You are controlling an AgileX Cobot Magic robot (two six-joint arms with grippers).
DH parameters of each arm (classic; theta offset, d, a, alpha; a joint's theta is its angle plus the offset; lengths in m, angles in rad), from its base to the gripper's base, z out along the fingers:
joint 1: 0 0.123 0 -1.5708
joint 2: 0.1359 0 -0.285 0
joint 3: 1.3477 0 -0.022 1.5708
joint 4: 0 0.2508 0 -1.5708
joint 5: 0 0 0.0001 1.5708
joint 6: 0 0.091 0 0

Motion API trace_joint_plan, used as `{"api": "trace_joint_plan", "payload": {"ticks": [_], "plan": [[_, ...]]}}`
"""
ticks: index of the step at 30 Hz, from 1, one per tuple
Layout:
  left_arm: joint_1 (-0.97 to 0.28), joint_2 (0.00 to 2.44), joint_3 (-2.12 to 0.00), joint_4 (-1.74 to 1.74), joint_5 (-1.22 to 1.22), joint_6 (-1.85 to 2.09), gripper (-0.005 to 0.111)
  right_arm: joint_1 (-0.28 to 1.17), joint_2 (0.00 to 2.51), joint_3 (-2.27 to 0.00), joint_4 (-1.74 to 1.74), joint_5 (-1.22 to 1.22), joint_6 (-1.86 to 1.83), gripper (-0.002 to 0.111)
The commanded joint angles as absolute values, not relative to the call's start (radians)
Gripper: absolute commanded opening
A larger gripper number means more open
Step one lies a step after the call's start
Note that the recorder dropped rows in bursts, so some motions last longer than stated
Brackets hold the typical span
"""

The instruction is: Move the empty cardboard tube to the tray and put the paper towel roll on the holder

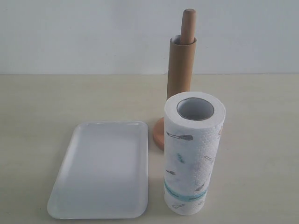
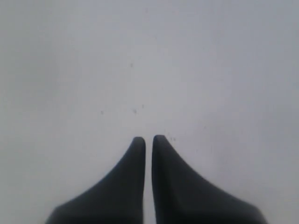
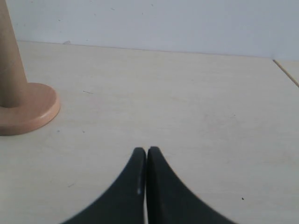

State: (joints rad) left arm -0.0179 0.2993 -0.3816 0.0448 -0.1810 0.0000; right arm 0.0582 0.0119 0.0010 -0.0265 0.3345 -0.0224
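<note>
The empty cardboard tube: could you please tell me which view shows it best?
The exterior view: most of the empty cardboard tube shows, upright around the holder post. The right wrist view catches only its lower end; the left wrist view shows none.

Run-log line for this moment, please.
cardboard tube: on holder post | paper towel roll: upright beside tray | tray: empty | left tool: shut, empty | right tool: shut, empty | steps done: none

The exterior camera is looking slightly down over the table (image 1: 261,154); the right wrist camera is skimming it low, sharing the holder (image 3: 28,109).
</note>
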Motion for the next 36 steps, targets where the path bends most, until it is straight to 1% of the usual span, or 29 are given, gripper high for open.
{"api": "trace_joint_plan", "payload": {"ticks": [1,5,8,11,16,18,22,24,27,32,36], "plan": [[-0.02,0.568,-0.462,0.036,-0.069,-0.006,0.005,0.051,0.012,0.0,-0.032,0.332,-0.022,0.0],[-0.02,0.706,-0.462,0.036,-0.116,-0.006,0.005,0.051,0.012,0.0,-0.032,0.332,-0.022,0.0],[-0.02,0.785,-0.462,0.036,-0.197,-0.017,0.005,0.051,0.012,0.0,-0.032,0.332,-0.022,0.0],[-0.02,0.859,-0.462,0.036,-0.219,-0.134,0.005,0.051,0.012,0.0,-0.032,0.332,-0.022,0.0],[-0.02,1.009,-0.464,0.06,-0.365,-0.167,0.005,0.051,0.012,0.0,-0.032,0.332,-0.022,0.0],[-0.02,1.092,-0.473,0.157,-0.448,-0.169,0.004,0.051,0.012,0.0,-0.032,0.332,-0.022,0.0],[-0.02,1.283,-0.539,0.583,-0.658,-0.329,0.004,0.051,0.012,0.0,-0.032,0.332,-0.022,0.0],[-0.02,1.392,-0.609,0.78,-0.762,-0.484,0.004,0.051,0.012,0.0,-0.032,0.332,-0.022,0.0],[-0.02,1.543,-0.742,0.974,-0.853,-0.681,0.004,0.051,0.012,0.0,-0.032,0.332,-0.022,0.0],[-0.02,1.745,-0.921,1.186,-0.94,-0.805,0.004,0.051,0.012,0.0,-0.032,0.332,-0.022,0.0],[-0.024,1.873,-1.018,1.245,-1.112,-0.819,0.004,0.051,0.012,0.0,-0.032,0.332,-0.022,0.0]]}}
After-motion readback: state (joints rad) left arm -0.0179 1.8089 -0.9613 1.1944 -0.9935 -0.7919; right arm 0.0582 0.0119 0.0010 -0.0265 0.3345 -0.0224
